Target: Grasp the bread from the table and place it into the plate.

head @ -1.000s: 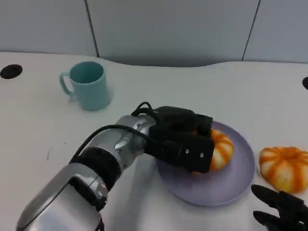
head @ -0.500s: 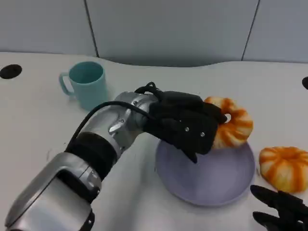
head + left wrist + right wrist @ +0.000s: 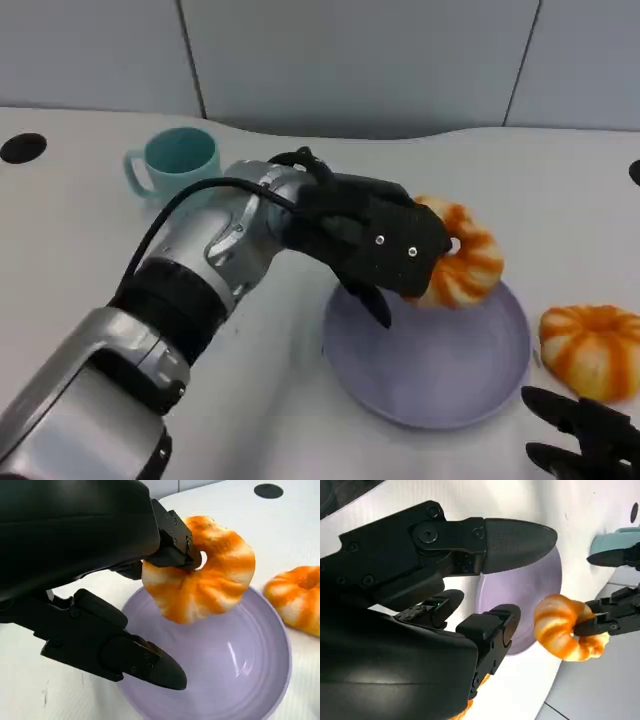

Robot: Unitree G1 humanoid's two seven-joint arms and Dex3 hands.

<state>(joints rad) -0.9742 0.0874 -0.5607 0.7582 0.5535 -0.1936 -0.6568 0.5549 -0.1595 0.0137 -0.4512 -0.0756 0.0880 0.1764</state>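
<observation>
My left hand (image 3: 375, 250) has an orange-and-white ring of bread (image 3: 462, 265) hooked on one finger and holds it tilted in the air over the far part of the lilac plate (image 3: 440, 385). In the left wrist view the bread (image 3: 200, 577) hangs from one of that hand's fingers (image 3: 170, 545) above the plate (image 3: 235, 680). A second bread ring (image 3: 592, 350) lies on the table right of the plate. My right hand (image 3: 585, 440) rests near the front edge with fingers apart, holding nothing. The right wrist view shows the right hand (image 3: 420, 605), the lifted bread (image 3: 565, 627) and the plate (image 3: 542, 592).
A teal mug (image 3: 178, 165) stands at the back left, just behind my left forearm (image 3: 200, 270). Dark round holes sit in the tabletop at the far left (image 3: 22, 148) and far right edge. A grey wall panel rises behind the table.
A second ago the bread lay low on the plate in my left hand. The hand rose with it, and it now hangs above the plate, slightly further left than half a second ago.
</observation>
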